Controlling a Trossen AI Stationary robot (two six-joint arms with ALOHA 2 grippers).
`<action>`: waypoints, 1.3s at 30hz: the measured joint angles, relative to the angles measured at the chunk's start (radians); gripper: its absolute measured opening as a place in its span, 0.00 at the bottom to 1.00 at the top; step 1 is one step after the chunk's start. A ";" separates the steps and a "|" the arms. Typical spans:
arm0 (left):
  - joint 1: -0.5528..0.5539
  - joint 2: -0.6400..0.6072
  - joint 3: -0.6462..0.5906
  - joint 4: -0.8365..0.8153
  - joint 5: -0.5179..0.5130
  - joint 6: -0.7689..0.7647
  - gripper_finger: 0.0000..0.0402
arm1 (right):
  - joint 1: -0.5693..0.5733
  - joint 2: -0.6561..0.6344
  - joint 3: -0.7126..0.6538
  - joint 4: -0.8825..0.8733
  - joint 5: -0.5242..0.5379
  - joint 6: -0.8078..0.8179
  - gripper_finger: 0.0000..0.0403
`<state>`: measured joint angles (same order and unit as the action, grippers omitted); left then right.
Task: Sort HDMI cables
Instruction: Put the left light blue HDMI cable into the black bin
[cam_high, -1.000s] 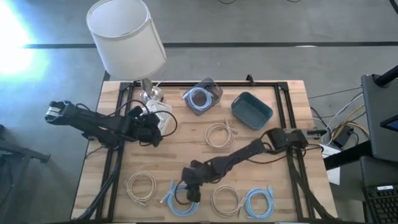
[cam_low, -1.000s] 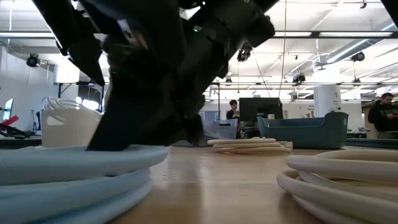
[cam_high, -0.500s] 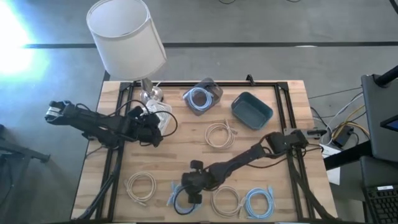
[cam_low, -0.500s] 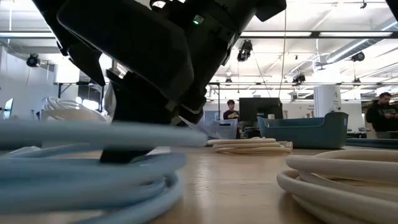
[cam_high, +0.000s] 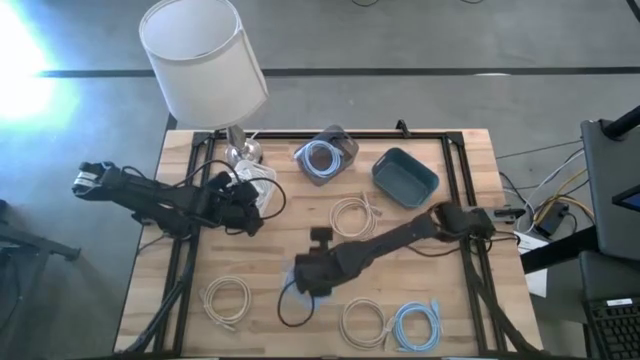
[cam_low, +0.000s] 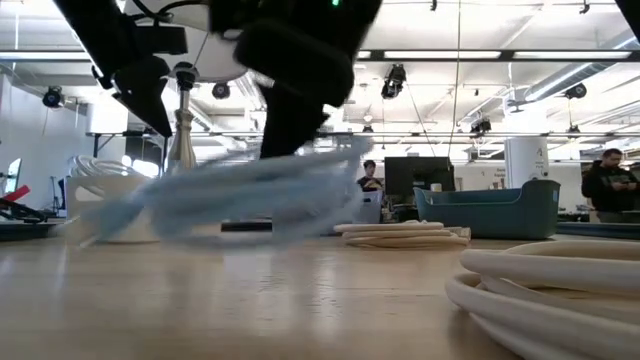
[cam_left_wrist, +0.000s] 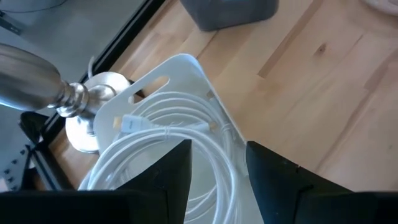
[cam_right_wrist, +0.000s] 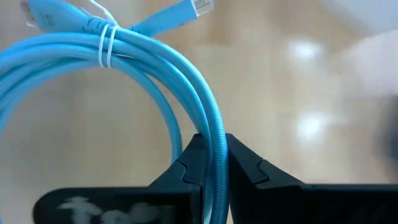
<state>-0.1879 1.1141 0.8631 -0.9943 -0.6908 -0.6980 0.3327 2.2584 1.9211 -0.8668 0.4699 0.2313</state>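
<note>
Light blue cable coil (cam_right_wrist: 124, 68) hangs pinched between the right gripper (cam_right_wrist: 208, 158) fingers, lifted clear of the wooden table (cam_high: 300, 235) near its front middle. From where I stand, it should travel slowly so the loose loops don't snag the beige coil (cam_high: 362, 322) below. Left gripper (cam_left_wrist: 214, 165) waits spread over the white tray (cam_left_wrist: 186, 81) of white cable.

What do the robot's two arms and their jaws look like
Both arms are dark, nearly black, jointed links with thin black cables running along them. The left arm has a pale fitting at its outer end. The right gripper has matte black, angular jaws; the left gripper looks alike.
</note>
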 joint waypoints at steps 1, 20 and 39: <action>0.000 0.000 0.000 0.003 0.000 -0.001 0.39 | -0.007 -0.017 0.013 -0.023 0.029 -0.017 0.06; -0.004 0.000 0.000 0.063 0.029 -0.008 0.39 | -0.377 -0.483 -0.264 0.146 0.219 -0.414 0.06; -0.005 0.000 0.000 0.077 0.023 -0.009 0.39 | -0.872 -0.505 -0.677 0.870 -0.307 -0.688 0.06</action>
<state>-0.1928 1.1141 0.8631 -0.9173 -0.6682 -0.7074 -0.5394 1.7538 1.2441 0.0035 0.1626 -0.4568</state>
